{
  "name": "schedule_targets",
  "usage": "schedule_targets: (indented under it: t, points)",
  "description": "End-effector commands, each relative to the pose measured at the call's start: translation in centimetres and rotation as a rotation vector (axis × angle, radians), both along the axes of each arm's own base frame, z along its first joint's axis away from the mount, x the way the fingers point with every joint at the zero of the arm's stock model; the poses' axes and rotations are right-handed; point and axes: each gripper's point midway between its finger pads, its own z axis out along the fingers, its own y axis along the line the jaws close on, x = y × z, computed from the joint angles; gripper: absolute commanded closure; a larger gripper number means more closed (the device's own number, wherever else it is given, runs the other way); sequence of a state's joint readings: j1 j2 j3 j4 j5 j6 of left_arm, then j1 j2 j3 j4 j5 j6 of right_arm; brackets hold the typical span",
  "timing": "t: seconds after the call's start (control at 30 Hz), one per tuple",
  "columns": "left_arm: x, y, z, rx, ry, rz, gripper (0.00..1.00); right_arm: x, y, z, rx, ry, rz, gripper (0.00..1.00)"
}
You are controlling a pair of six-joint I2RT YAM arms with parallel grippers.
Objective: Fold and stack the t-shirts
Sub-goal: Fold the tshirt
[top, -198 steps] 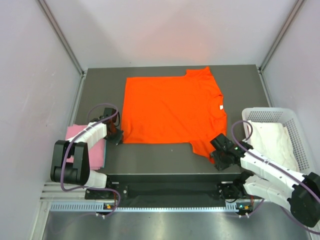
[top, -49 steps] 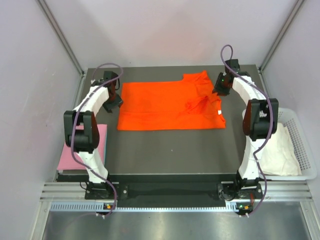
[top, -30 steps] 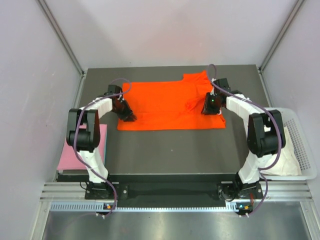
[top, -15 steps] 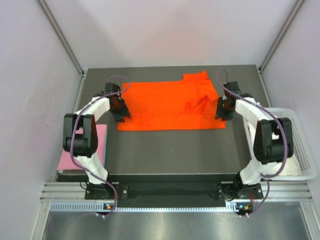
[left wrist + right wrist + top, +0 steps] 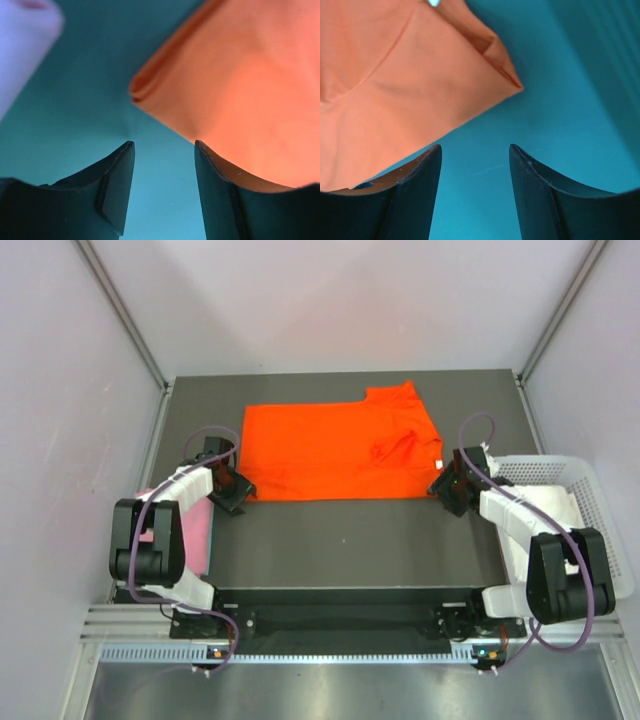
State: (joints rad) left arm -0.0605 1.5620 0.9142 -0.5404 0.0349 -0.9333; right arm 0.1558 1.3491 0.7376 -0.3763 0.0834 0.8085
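The orange-red t-shirt [image 5: 330,450] lies folded in half across the back of the dark table, with its sleeve bunched at the right. My left gripper [image 5: 235,498] sits just off its near left corner and my right gripper [image 5: 447,490] just off its near right corner. In the left wrist view the jaws [image 5: 164,145] stand open over bare table, with the shirt's folded corner [image 5: 240,85] ahead to the right. The right gripper [image 5: 475,147] is open too, its shirt corner [image 5: 410,85] ahead to the left. A pink t-shirt [image 5: 203,535] lies under the left arm. A white t-shirt [image 5: 560,510] fills the basket.
The white slatted basket [image 5: 545,460] stands on the table's right side, close behind the right arm. The pink shirt rests on the table at its left edge. Bare dark table [image 5: 350,540] stretches between the shirt's near edge and the arm bases.
Both arms have drawn back toward the near edge, off the orange shirt's corners. Both sets of jaws have spread open. The shirt stays folded where it was laid.
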Motion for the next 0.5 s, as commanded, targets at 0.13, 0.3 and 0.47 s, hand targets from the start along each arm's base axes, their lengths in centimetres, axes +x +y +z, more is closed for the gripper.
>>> schedule_targets:
  t: [0.13,0.3,0.47]
  points:
    - [1.5,2.3,0.0,0.081,-0.075,0.150,0.44,1.5,-1.1,0.0,0.043,-0.135,-0.161,0.42]
    - [1.2,2.9,-1.1,0.094,-0.040,0.167,0.44,1.2,-1.8,-1.2,0.054,-0.114,-0.224,0.43]
    - [1.3,3.5,-1.8,0.111,-0.020,0.181,0.45,1.8,-1.7,-1.9,0.054,-0.099,-0.227,0.44]
